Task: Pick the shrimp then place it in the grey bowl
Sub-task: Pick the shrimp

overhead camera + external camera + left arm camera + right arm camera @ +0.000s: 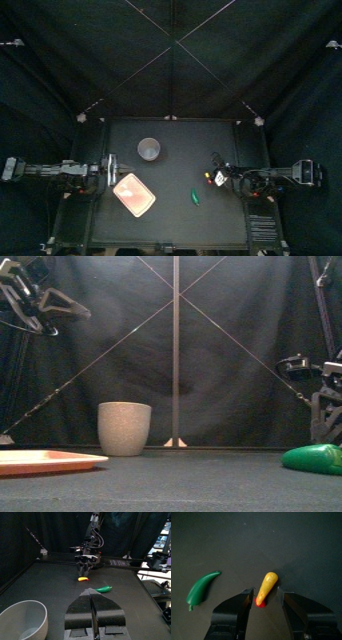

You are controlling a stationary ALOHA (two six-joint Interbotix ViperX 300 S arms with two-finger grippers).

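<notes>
The shrimp [268, 586], a yellow-orange toy with a red end, lies flat on the black table. My right gripper [264, 598] hangs open right over it, one jaw on each side of the red end, not touching. In the left wrist view the shrimp [83, 578] shows small under that right gripper [85, 566]. The grey speckled cup [150, 149] stands upright at the table's back middle, also in the front view [124, 428]. My left gripper [93, 597] rests shut and holds nothing, near the cup [23, 619] at the table's left.
A green toy pepper [203, 588] lies beside the shrimp, toward the table's front [193, 196]. The flat pink tray [134, 193] sits at the front left, bare.
</notes>
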